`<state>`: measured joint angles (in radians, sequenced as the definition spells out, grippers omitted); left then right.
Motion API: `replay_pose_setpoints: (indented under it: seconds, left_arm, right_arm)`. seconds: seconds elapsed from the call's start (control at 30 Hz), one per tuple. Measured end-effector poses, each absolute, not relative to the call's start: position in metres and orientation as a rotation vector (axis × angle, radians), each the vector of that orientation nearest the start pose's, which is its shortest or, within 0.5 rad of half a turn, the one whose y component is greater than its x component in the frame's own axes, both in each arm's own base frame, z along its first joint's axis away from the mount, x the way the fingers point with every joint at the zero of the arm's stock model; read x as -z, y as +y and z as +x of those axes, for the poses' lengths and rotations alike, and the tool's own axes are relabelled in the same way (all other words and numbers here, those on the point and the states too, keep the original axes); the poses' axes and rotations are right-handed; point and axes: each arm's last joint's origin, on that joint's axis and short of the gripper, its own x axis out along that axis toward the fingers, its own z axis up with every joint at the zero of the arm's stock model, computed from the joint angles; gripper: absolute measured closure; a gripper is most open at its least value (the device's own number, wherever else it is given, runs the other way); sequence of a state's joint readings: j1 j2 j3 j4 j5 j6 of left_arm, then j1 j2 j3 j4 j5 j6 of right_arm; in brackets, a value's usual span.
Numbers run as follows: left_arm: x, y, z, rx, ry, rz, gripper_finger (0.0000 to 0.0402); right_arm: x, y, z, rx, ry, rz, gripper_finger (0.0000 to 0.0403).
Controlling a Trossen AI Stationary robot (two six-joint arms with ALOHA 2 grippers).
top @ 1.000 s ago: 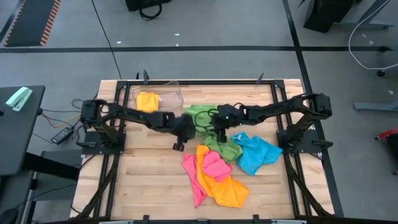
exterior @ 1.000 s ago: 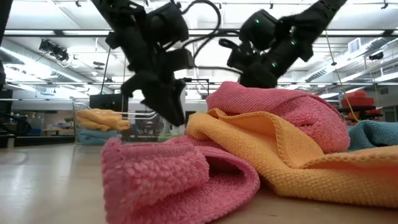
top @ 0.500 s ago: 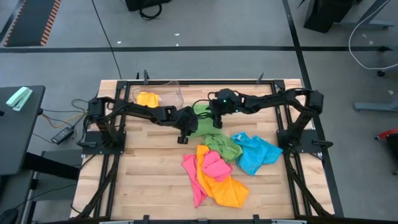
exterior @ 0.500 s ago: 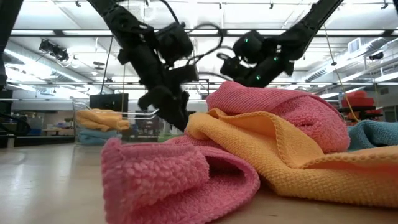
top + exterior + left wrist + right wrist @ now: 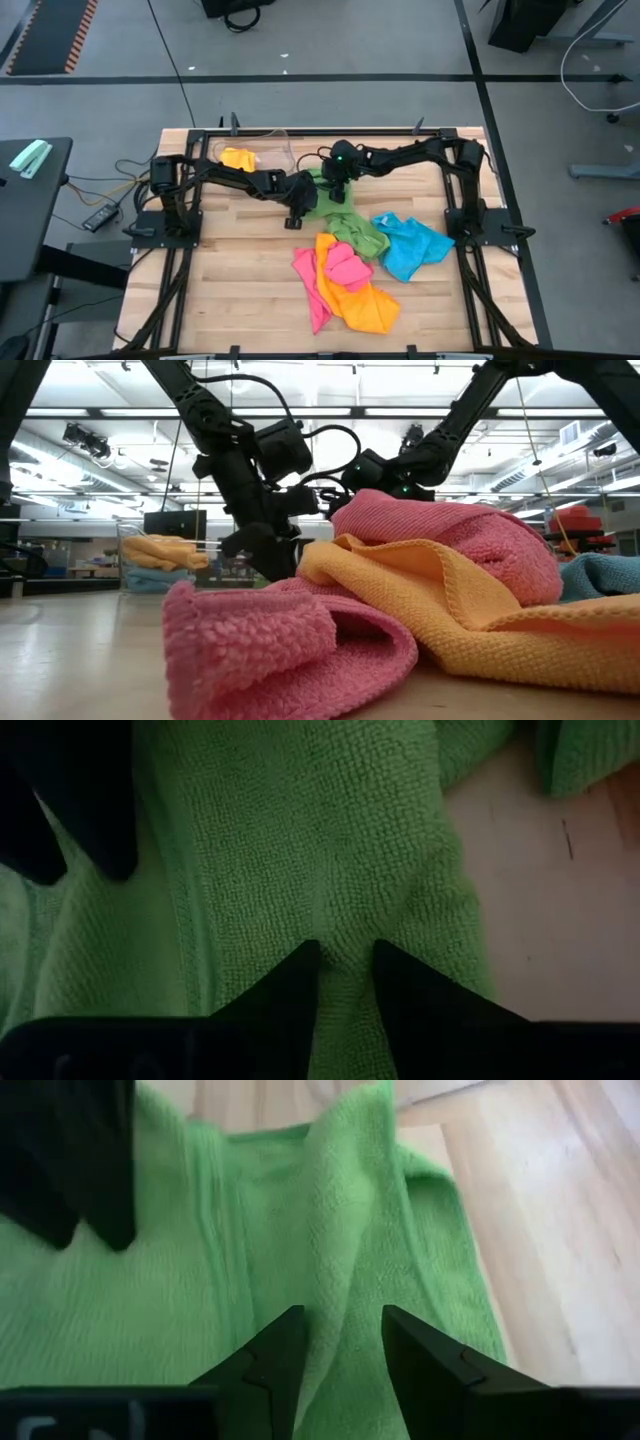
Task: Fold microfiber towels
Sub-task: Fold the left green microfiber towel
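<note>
Both arms meet over the green towel (image 5: 335,215), which lies crumpled on the wooden bench (image 5: 240,290) a little beyond its middle. The left claw (image 5: 345,975) reaches in from the left and sits down on this towel; its wrist view shows the two dark fingers a little apart over the green pile, not yet closed, so it is not pinching the green towel. The right claw (image 5: 340,1345) comes in from the far right and hangs over the towel's far edge. Its fingers stand a little apart, astride a raised fold of the same cloth. Whether they actually press on that fold cannot be told.

Just right of the green towel lies the blue towel (image 5: 410,245), loosely bunched. Nearer the front edge, the orange towel (image 5: 358,298) and the pink towel (image 5: 335,268) are heaped together, the pink one partly on top of and partly beside the orange. In the low view this pile fills the foreground, the pink cloth rolled at the left and draped over the top, the orange spread between.

At the far left of the bench stands a clear bin (image 5: 272,150) with a yellow towel (image 5: 237,160) folded inside; in the low view a pale blue cloth (image 5: 155,580) shows beneath it.

No brand, label or writing can be read on the towels, the bin or the arms.
</note>
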<state>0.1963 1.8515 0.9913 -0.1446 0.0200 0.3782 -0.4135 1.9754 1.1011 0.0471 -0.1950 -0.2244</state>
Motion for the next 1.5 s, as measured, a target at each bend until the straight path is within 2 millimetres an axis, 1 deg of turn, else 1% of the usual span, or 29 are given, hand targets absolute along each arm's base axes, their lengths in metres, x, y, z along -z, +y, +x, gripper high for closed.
replay_pose_setpoints:
  seconds: [0.1, 0.2, 0.27, 0.37, 0.53, 0.83, 0.9, 1.0, 1.1, 1.2, 1.33, 1.4, 1.5]
  left_arm:
    - [-0.129, 0.066, 0.344, 0.033, 1.018, 0.236, 0.0294]
    - [-0.129, 0.066, 0.344, 0.033, 1.017, 0.233, 0.0294]
    - [-0.129, 0.066, 0.344, 0.034, 1.016, 0.232, 0.0294]
    - [-0.129, 0.066, 0.344, 0.033, 1.016, 0.229, 0.0294]
    - [-0.129, 0.066, 0.344, 0.029, 1.015, 0.222, 0.0294]
    - [-0.129, 0.066, 0.344, 0.028, 1.015, 0.219, 0.0294]
    - [-0.129, 0.066, 0.344, 0.028, 1.014, 0.22, 0.0295]
    - [-0.129, 0.066, 0.344, 0.028, 1.014, 0.22, 0.0294]
    - [-0.129, 0.066, 0.344, 0.028, 1.013, 0.221, 0.0295]
    - [-0.129, 0.066, 0.344, 0.028, 1.011, 0.222, 0.0296]
    - [-0.129, 0.066, 0.344, 0.028, 1.009, 0.223, 0.0296]
    - [-0.129, 0.066, 0.344, 0.028, 1.005, 0.224, 0.0296]
    - [-0.129, 0.066, 0.345, 0.027, 1.003, 0.224, 0.0297]
  right_arm:
    - [-0.129, -0.155, 0.357, 0.129, 0.823, 0.045, 0.0264]
    - [-0.142, -0.163, 0.353, 0.188, 0.798, 0.038, 0.0268]
    - [-0.147, -0.169, 0.349, 0.217, 0.793, 0.038, 0.0269]
    - [-0.144, -0.174, 0.344, 0.222, 0.829, 0.037, 0.027]
    - [-0.141, -0.174, 0.338, 0.186, 0.892, 0.012, 0.0269]
    - [-0.14, -0.18, 0.333, 0.173, 0.925, -0.037, 0.0276]
    - [-0.141, -0.181, 0.333, 0.157, 0.906, -0.051, 0.0276]
    - [-0.145, -0.181, 0.338, 0.111, 0.832, -0.07, 0.0276]
    - [-0.148, -0.18, 0.343, 0.112, 0.775, -0.077, 0.0276]
    - [-0.146, -0.183, 0.345, 0.107, 0.745, -0.039, 0.0276]
    - [-0.135, -0.187, 0.343, 0.13, 0.781, 0.041, 0.0276]
    - [-0.132, -0.191, 0.344, 0.143, 0.772, 0.052, 0.0273]
    - [-0.127, -0.192, 0.341, 0.151, 0.799, 0.083, 0.0268]
